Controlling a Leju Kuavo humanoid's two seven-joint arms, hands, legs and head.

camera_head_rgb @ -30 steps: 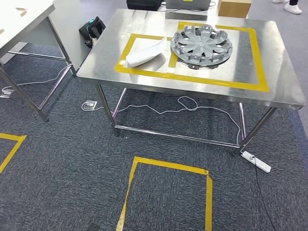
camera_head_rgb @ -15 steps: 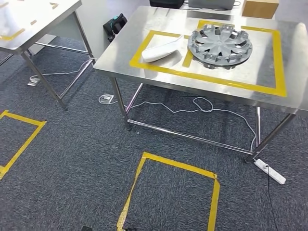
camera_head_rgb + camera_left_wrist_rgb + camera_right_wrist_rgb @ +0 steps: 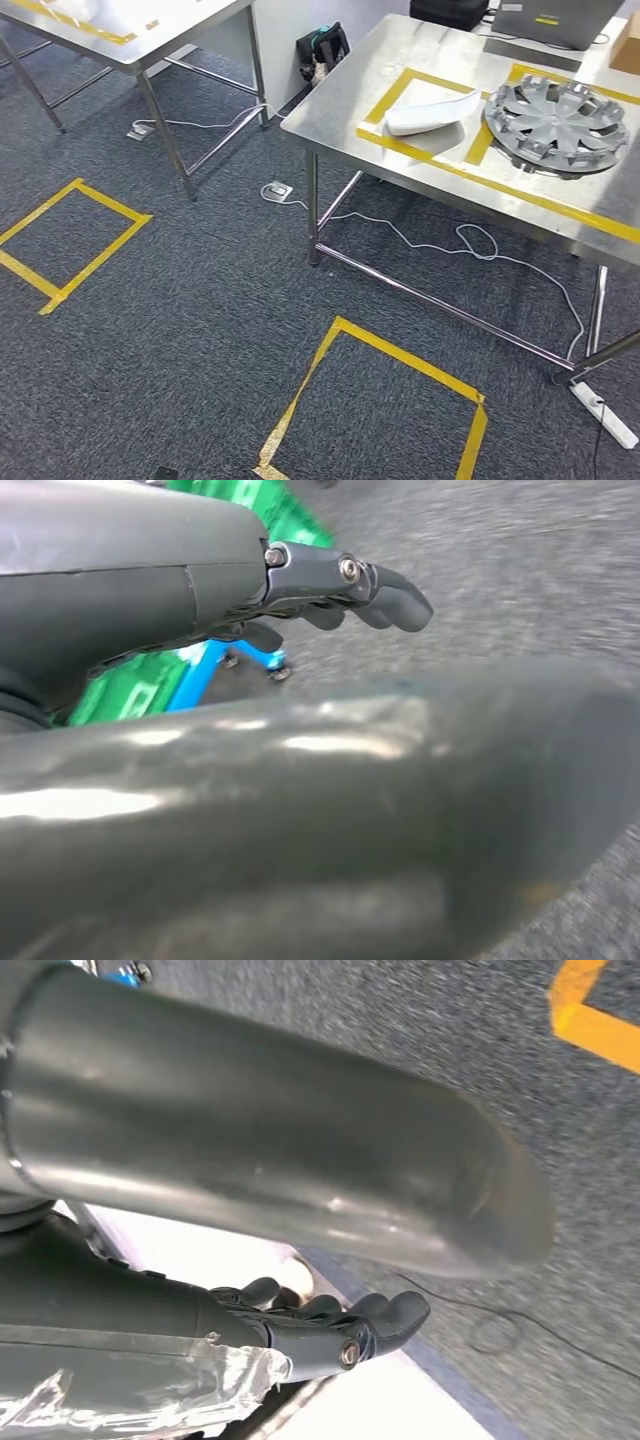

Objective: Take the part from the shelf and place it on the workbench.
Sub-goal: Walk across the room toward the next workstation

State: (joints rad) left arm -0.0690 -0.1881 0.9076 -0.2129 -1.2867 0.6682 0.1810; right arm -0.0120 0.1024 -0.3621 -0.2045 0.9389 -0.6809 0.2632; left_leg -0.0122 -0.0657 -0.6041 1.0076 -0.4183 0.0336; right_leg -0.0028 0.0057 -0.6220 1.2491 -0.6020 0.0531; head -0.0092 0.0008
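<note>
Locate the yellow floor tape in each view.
Head view: yellow floor tape forms squares on the floor, one at lower centre and one at left.
Left wrist view: not in it.
Right wrist view: one strip, cut off by the picture's edge.
Shared landmark: the dark grey carpet.

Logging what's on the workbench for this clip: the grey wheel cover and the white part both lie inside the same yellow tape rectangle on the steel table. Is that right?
Not quite. In the head view the white part lies in its own tape rectangle, and the grey wheel cover lies in the adjoining one, a yellow tape strip between them. Both are on the steel table.
</note>
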